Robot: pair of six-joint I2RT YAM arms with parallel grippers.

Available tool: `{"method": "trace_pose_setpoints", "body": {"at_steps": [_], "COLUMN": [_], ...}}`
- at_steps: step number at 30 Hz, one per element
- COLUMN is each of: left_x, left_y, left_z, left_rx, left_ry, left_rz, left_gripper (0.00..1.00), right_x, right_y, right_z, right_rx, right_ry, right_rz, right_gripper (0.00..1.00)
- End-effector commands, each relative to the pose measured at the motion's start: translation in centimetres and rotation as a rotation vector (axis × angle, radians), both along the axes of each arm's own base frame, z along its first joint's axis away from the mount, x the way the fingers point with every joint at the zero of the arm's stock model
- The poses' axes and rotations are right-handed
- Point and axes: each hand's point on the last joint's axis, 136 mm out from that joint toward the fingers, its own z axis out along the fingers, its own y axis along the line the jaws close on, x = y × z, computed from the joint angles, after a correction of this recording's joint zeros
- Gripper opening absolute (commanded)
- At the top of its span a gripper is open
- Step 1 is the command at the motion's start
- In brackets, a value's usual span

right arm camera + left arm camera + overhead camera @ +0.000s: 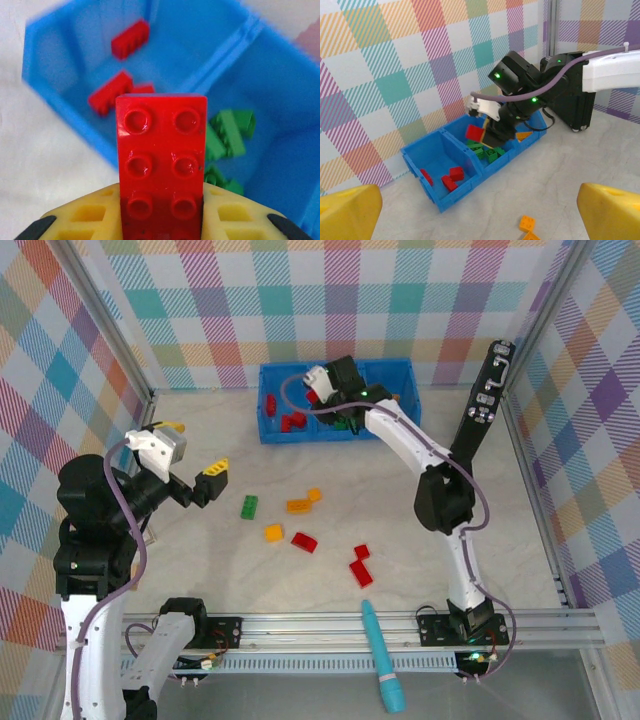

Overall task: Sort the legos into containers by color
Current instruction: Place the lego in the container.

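Right end effector (161,216): yellow pads closed snugly on the lower end of a red rectangular studded plastic brick (161,150), pinching its flat long sides, studs facing the wrist camera. It hangs over the blue three-compartment plastic bin (420,152) at upper middle of the overhead frame, near the divider between the compartment holding red bricks (456,173) and the one holding green bricks (487,152); I cannot tell which side of it. Judgement: the brick is light, rigid and glossy. It won't deform, but could twist or slip if pinched on a corner or across the studs. The smooth parallel side walls are the place to hold it, as here, and it should fall cleanly once freed. Left end effector (207,482): centre-left of the overhead frame, above the counter (230,570), pads spread wide with nothing between them. Loose on the counter mid-frame: a green brick (249,506), an orange brick (298,505), a flat red brick (303,541), and further reds toward lower right.
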Motion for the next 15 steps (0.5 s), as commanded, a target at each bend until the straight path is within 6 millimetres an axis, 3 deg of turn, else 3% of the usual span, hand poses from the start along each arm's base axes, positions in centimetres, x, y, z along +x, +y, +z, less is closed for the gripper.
{"method": "trace_pose_setpoints", "body": {"at_steps": [1, 9, 15], "left_x": [0.3, 1.1, 1.4], "left_y": [0.5, 0.6, 0.7], "left_z": [0.2, -0.3, -0.5], "left_rx": [0.013, 0.014, 0.013], "left_ry": [-0.014, 0.011, 0.019], "left_rz": [0.023, 0.027, 0.032], "left_gripper": [1.00, 1.00, 1.00], "right_x": [1.9, 4.0, 4.3], "right_y": [2.6, 6.1, 7.5], "right_z": [0.1, 0.3, -2.5], "right_rx": [0.085, 0.163, 0.141], "right_ry": [-0.029, -0.117, -0.124], "right_rz": [0.011, 0.096, 0.145], "right_gripper": [0.31, 0.33, 0.32]}}
